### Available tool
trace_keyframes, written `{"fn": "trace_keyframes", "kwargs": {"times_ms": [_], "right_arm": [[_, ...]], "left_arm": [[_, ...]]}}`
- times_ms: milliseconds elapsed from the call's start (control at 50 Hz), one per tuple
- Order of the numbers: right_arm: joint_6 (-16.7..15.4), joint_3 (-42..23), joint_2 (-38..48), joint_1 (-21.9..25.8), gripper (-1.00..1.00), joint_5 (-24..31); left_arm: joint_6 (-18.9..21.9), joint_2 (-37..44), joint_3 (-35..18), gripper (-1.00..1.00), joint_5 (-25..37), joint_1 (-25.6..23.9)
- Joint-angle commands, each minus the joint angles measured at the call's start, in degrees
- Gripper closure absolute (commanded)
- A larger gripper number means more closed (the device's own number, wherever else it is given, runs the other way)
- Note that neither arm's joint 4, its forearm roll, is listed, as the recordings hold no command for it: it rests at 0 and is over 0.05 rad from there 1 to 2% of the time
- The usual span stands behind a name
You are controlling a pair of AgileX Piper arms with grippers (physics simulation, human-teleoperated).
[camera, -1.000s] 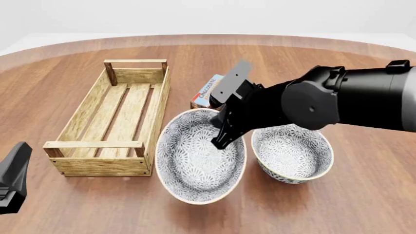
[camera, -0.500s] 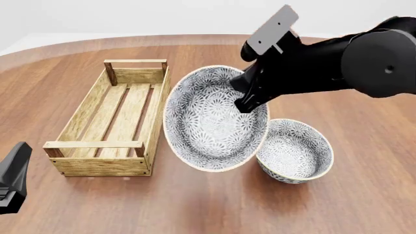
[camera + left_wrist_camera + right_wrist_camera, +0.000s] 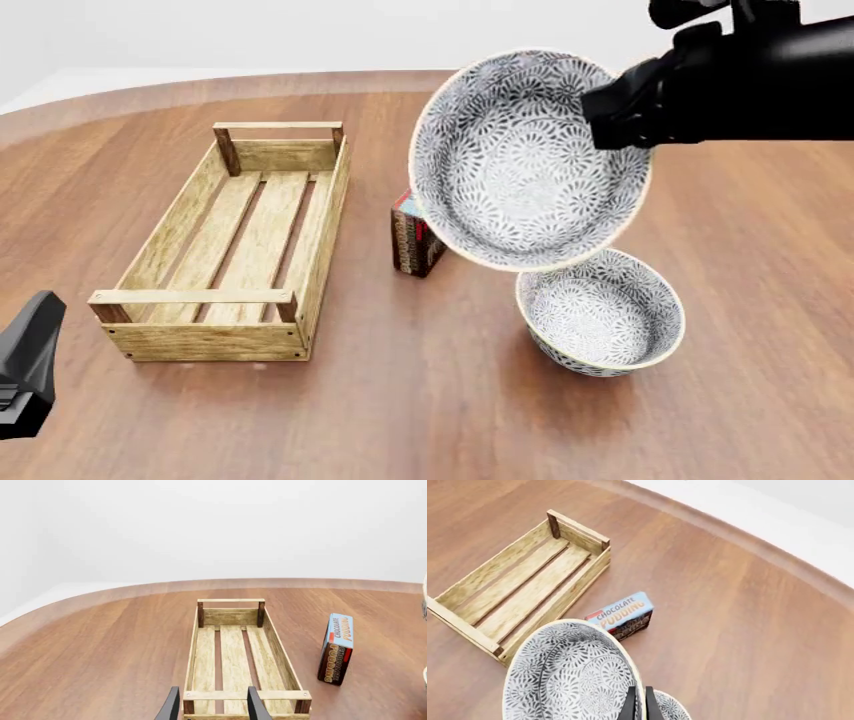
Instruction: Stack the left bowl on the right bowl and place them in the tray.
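While the right gripper (image 3: 638, 703) pinches the rim of the lifted bowl (image 3: 530, 160) between nearly closed fingers, that bowl hangs in the air above the table (image 3: 747, 300), tipped steeply so its open mouth faces the front camera and a little upward. In the front view its lower edge overlaps the far rim of the second bowl (image 3: 601, 312), which sits upright on the table to the right of the tray (image 3: 240, 240); whether the two rims touch I cannot tell. Both bowls are white with a dense dark floral pattern inside and a pale rim.

The tray lies on the table well to the left of the bowls, its long axis running away from the arms, slats lengthwise and a raised bar handle at each short end. It is light wood with darker corner posts. A chocolate pudding box (image 3: 415, 240) stands between the tray and the bowls, partly hidden behind the raised bowl.

The left gripper (image 3: 211, 705) hovers low near the tray's near end, its fingers parted and holding nothing.
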Motion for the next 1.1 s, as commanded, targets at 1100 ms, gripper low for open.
{"fn": "trace_keyframes", "kwargs": {"times_ms": [1100], "right_arm": [[21.1, 25.8, -6.2, -18.0, 1.00, -20.4]], "left_arm": [[0.0, 0.0, 0.0, -1.00, 0.0, 0.0]]}}
